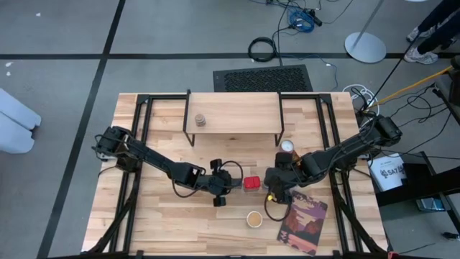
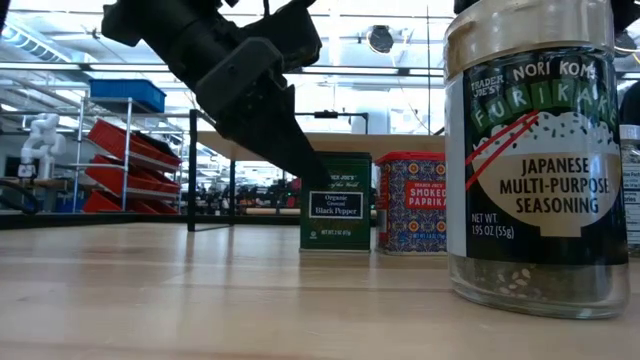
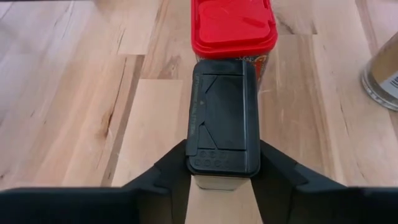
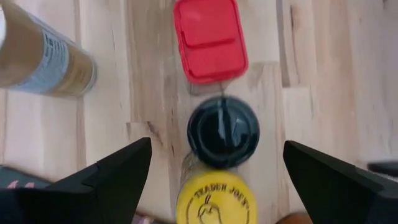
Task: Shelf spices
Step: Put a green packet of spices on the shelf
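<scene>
A green black-pepper tin (image 3: 222, 112) with a black lid stands on the table, and my left gripper (image 3: 224, 158) is shut on it. The low view shows this tin (image 2: 336, 200) with a dark finger (image 2: 300, 150) coming down onto its top left. Just beyond it stands a red-lidded paprika tin (image 1: 251, 182). My right gripper (image 4: 217, 168) hangs open above a black-topped jar (image 4: 222, 132) and a yellow-topped jar (image 4: 214, 200), touching neither. One jar (image 1: 200, 120) stands on the shelf (image 1: 233, 115) at the far side. My left gripper pinches the pepper tin between its two fingers, one on each long side just under the lid (image 3: 193, 177), at the end nearest the wrist. The fingers slant down from the table's left. The tin stands upright with its base on the table.
A tan-topped furikake jar (image 1: 254, 218) stands near the front edge, and it looms close in the low view (image 2: 540, 170). A reddish book (image 1: 303, 221) lies at the front right. Another jar (image 1: 287, 146) stands by the shelf's right leg. Bare tabletop lies at the left.
</scene>
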